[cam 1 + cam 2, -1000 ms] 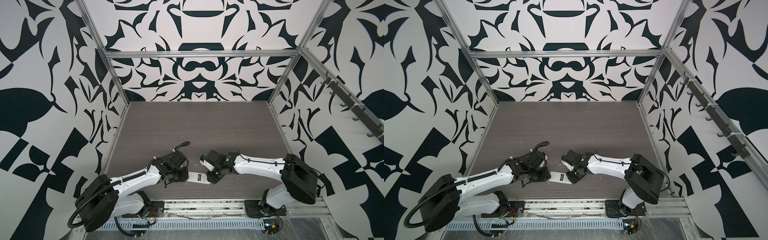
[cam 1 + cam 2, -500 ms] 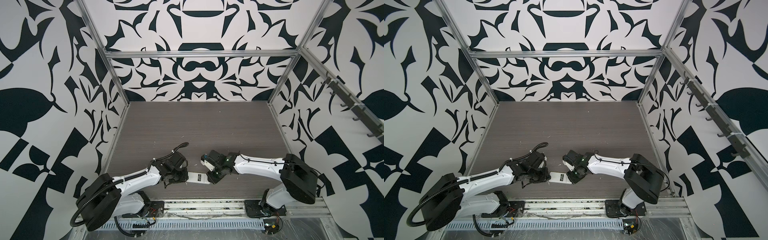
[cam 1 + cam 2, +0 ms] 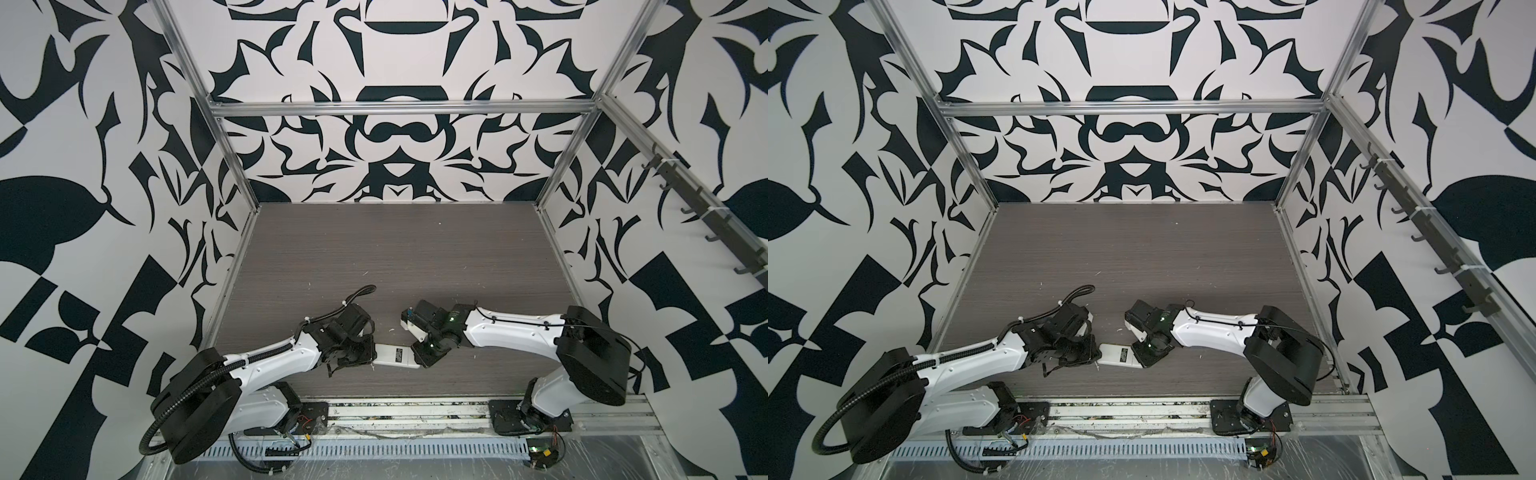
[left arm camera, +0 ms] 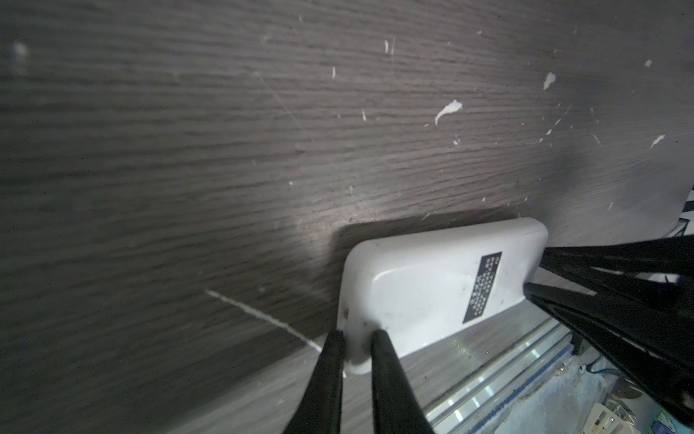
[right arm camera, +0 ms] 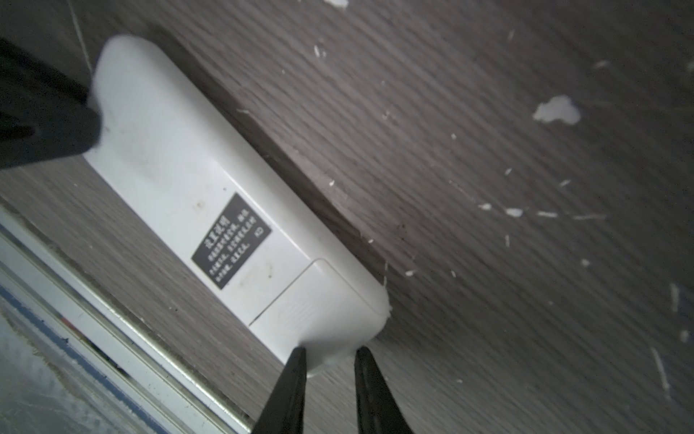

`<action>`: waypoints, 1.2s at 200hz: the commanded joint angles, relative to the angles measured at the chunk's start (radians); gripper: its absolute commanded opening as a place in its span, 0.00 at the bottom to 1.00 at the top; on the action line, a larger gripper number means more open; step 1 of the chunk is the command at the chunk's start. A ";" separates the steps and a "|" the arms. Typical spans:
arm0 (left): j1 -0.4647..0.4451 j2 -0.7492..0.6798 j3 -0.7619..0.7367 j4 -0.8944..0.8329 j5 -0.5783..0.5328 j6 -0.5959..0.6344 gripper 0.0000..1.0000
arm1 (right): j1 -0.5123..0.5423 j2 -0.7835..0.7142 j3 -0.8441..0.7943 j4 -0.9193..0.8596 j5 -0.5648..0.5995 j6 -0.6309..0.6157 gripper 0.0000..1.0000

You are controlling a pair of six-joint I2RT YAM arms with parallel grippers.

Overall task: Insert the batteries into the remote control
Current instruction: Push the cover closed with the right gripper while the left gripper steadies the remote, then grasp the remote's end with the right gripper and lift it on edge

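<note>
Dark wood-grain tabletop [image 3: 395,249], flecked with white paint [image 4: 447,111], is enclosed by black-and-white patterned walls. Near its front edge the remote control [image 3: 395,356] is held back-up, dark label [image 5: 231,240] showing, battery cover [image 5: 319,300] closed. One end is clamped by the left gripper [image 4: 356,334], the opposite end by the right gripper [image 5: 330,351]. Batteries are not seen in any view.
</note>
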 commanded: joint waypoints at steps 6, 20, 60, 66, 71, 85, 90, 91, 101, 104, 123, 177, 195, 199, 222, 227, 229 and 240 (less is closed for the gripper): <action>-0.007 0.013 -0.043 0.038 0.026 -0.021 0.17 | 0.044 0.059 0.020 0.150 -0.034 -0.005 0.26; -0.007 0.015 -0.043 0.043 0.027 -0.022 0.17 | 0.050 0.071 0.026 0.161 -0.036 -0.002 0.27; -0.005 -0.015 -0.036 0.000 0.010 -0.018 0.16 | 0.057 0.019 0.058 0.038 0.040 -0.045 0.35; -0.004 -0.027 -0.035 -0.012 0.004 -0.012 0.16 | 0.057 -0.002 0.065 0.006 0.057 -0.055 0.37; -0.001 -0.039 -0.031 -0.023 0.000 -0.007 0.16 | 0.057 -0.019 0.072 -0.015 0.067 -0.064 0.40; 0.016 -0.064 -0.014 -0.057 -0.003 0.010 0.16 | 0.057 -0.060 0.088 -0.069 0.096 -0.090 0.47; 0.021 -0.072 -0.007 -0.067 -0.002 0.018 0.17 | 0.057 -0.072 0.094 -0.083 0.110 -0.100 0.49; 0.023 -0.074 -0.006 -0.070 -0.002 0.020 0.17 | 0.057 -0.074 0.094 -0.086 0.112 -0.103 0.49; 0.034 -0.088 0.010 -0.092 -0.001 0.037 0.17 | 0.057 -0.091 0.103 -0.108 0.129 -0.128 0.53; 0.037 -0.094 0.013 -0.099 -0.001 0.042 0.17 | 0.058 -0.093 0.106 -0.111 0.130 -0.138 0.54; 0.051 -0.127 0.033 -0.141 0.005 0.068 0.17 | 0.060 -0.092 0.118 -0.121 0.134 -0.213 0.57; 0.221 -0.286 -0.041 -0.193 0.135 0.064 0.17 | 0.077 -0.016 0.152 -0.030 0.044 -0.415 0.61; 0.238 -0.322 -0.060 -0.181 0.160 0.046 0.17 | 0.079 0.025 0.179 -0.033 0.055 -0.457 0.61; 0.241 -0.324 -0.064 -0.181 0.162 0.044 0.17 | 0.080 0.033 0.182 -0.031 0.060 -0.464 0.61; 0.265 -0.322 -0.071 -0.174 0.181 0.042 0.17 | 0.092 0.079 0.211 -0.036 0.088 -0.488 0.61; 0.269 -0.319 -0.073 -0.171 0.185 0.041 0.17 | 0.098 0.091 0.217 -0.039 0.096 -0.494 0.61; 0.271 -0.318 -0.073 -0.171 0.188 0.041 0.17 | 0.100 0.096 0.219 -0.041 0.100 -0.495 0.61; 0.279 -0.312 -0.071 -0.168 0.194 0.044 0.17 | 0.114 0.122 0.236 -0.057 0.129 -0.504 0.60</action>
